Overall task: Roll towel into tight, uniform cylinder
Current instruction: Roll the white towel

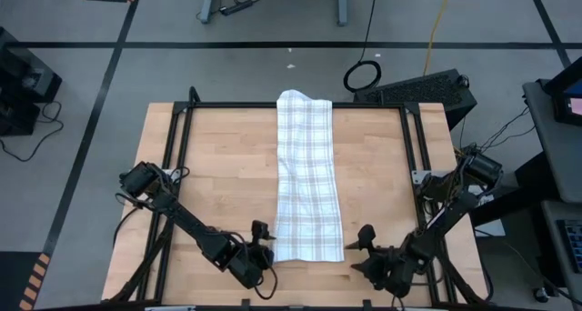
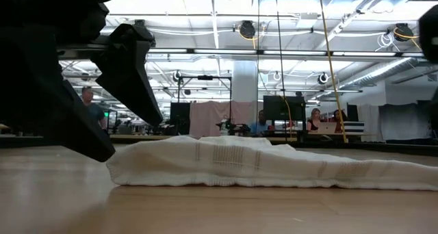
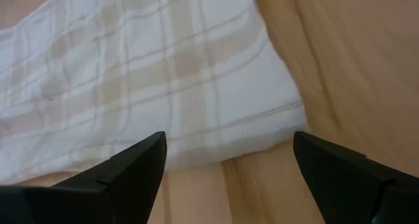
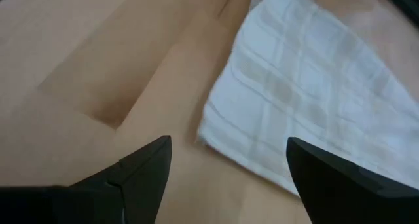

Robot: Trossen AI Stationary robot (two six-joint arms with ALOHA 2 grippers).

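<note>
The towel is a white checked cloth folded into a long strip. It lies flat on the wooden table, running from the far edge toward the near edge, and its far end reaches over the table's far rail. My left gripper is open at the towel's near left corner, its fingers slanting down just short of the near edge. My right gripper is open beside the near right corner, over bare wood. The low view shows the towel's near end lying loosely rumpled.
A black frame borders the table top. Bare wood lies on both sides of the towel. A dark box sits beyond the far right corner. People sit at desks in the room behind.
</note>
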